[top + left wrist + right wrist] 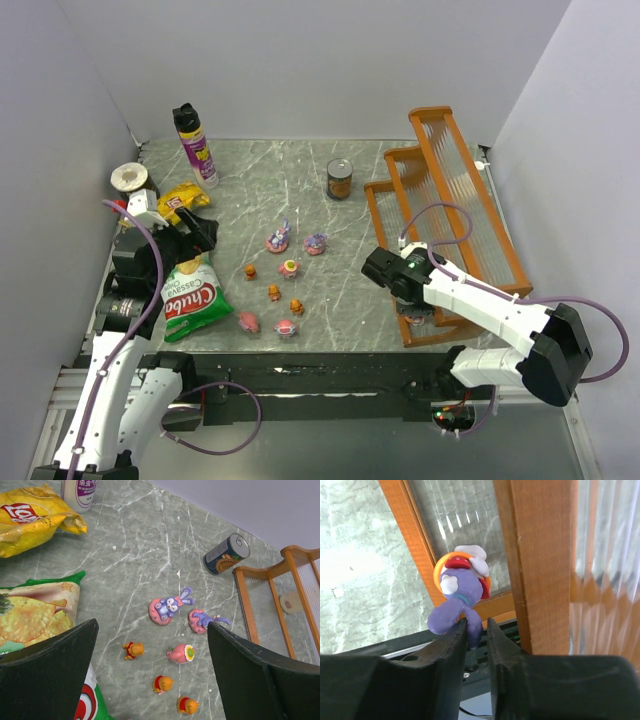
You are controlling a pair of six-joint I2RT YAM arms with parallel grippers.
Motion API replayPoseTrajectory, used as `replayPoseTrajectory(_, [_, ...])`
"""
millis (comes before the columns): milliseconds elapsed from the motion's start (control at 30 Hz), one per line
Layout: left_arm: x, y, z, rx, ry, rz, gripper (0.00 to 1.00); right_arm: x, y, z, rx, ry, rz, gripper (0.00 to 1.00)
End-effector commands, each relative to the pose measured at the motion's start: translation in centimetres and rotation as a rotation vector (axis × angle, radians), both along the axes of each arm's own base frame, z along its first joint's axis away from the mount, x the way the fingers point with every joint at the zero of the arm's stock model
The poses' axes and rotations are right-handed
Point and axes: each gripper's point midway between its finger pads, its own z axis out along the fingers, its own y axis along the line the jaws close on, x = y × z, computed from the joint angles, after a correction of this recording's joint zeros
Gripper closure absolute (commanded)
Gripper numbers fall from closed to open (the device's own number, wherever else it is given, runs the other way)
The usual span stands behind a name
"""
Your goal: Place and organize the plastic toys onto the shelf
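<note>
— Toy's place?
— Purple toy (457, 587) at the shelf's (540, 565) near low rim, ear between the right claw's (477, 630) narrow jaws; pinched or loose, I cannot tell.
— Handling?
— Light, hard, slick, I judge; grip the body, not limbs. Other toys (170, 607) lie on the desk (150, 540) left of the shelf; the left claw (152, 625), wide, further left.

Shelf (465, 190) orange-brown, ribbed clear panels; figurine (455, 600) purple, white, orange.
</note>
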Motion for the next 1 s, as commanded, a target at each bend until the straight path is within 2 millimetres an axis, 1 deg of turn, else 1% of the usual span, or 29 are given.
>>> replayPoseTrajectory(0, [0.0,-0.2,1.4,-0.016,-0.036,-0.005,0.04,0.2,-1.5,0.9,-0.05,-0.053,-0.048,0.68])
replayPoseTrajectory(200, [0.0,-0.2,1.4,-0.018,-0.036,-0.005,0.04,0.4,-1.7,1.8,-0.059,-0.079,-0.067,0.66])
replayPoseTrajectory(300, [0.0,-0.2,1.4,-0.014,-0.036,-0.005,0.04,0.6,-1.6,2.2,-0.059,-0.097,-0.072,0.7])
replayPoseTrajectory(333, [0.0,-0.2,1.4,-0.014,-0.036,-0.002,0.04,0.5,-1.6,2.2,-0.065,-0.096,-0.074,0.73])
replayPoseTrajectory(367, [0.0,-0.2,1.4,-0.014,-0.036,-0.002,0.04,0.5,-1.5,2.3,-0.065,-0.103,-0.079,0.73])
replayPoseTrajectory(667, [0.0,-0.3,1.3,-0.01,-0.033,-0.006,0.04,-0.2,-1.7,2.2,-0.128,-0.111,-0.124,0.75])
replayPoseTrajectory(967, [0.0,-0.4,1.4,-0.01,-0.035,-0.009,0.04,-0.7,-2.8,2.8,-0.196,-0.123,-0.158,0.75])
